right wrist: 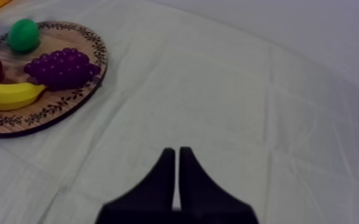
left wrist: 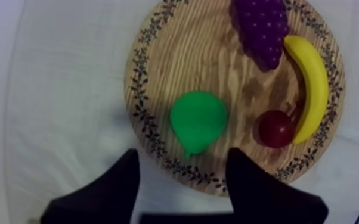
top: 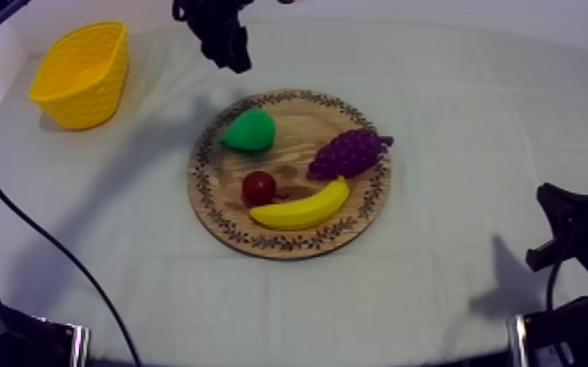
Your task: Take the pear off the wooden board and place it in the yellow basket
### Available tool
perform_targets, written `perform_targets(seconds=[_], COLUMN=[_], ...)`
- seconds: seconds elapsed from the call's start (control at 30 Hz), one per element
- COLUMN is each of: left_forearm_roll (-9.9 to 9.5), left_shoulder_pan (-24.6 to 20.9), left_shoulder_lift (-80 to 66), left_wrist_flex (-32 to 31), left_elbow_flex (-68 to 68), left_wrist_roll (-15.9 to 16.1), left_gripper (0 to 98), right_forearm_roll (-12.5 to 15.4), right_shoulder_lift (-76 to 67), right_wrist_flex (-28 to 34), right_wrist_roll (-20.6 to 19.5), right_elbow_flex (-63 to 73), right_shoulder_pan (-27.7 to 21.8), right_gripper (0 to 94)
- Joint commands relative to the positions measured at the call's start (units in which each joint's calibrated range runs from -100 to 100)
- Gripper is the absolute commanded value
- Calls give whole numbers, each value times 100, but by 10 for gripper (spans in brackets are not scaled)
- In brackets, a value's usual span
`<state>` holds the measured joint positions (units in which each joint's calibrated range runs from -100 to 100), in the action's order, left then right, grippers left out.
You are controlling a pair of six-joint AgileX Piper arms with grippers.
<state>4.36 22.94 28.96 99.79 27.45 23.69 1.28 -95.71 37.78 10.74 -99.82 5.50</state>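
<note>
**Left gripper [left wrist: 183, 159] spread before the pear [left wrist: 198, 121]**

The pear lies on the wooden board [left wrist: 217, 53] near its rim. It sits just ahead of the gap between the left gripper's parted fingers, untouched. The yellow basket [top: 83, 73] stands at the table's far left corner. The right gripper [right wrist: 177, 156], fingers pressed together, hangs over bare cloth [right wrist: 247, 89] off the board's edge.

We see a table [top: 474, 127] under a creased grey-white cloth [right wrist: 247, 89], softly lit, with faint shadows lying across it.
</note>
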Motion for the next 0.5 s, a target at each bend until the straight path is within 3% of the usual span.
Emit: perform_targets(seconds=[0.0, 0.23, 0.47], left_forearm_roll=[-61, -170, -214], left_shoulder_pan=[9, 86, 139], left_shoulder_lift=[-1, -3, 220], left_wrist_flex=[-4, -3, -15], left_elbow_flex=[-20, -58, -113], left_wrist_roll=[-81, -212, -194], left_gripper=[706, 911, 962], right_forearm_roll=[1, 1, 1], right_shoulder_lift=[-4, -4, -4], right_wrist_flex=[4, 4, 4], right_wrist_roll=[-2, -2, -2], right_elbow_flex=[5, 5, 5], right_shoulder_pan=[1, 1, 1], right_gripper=[4, 4, 4])
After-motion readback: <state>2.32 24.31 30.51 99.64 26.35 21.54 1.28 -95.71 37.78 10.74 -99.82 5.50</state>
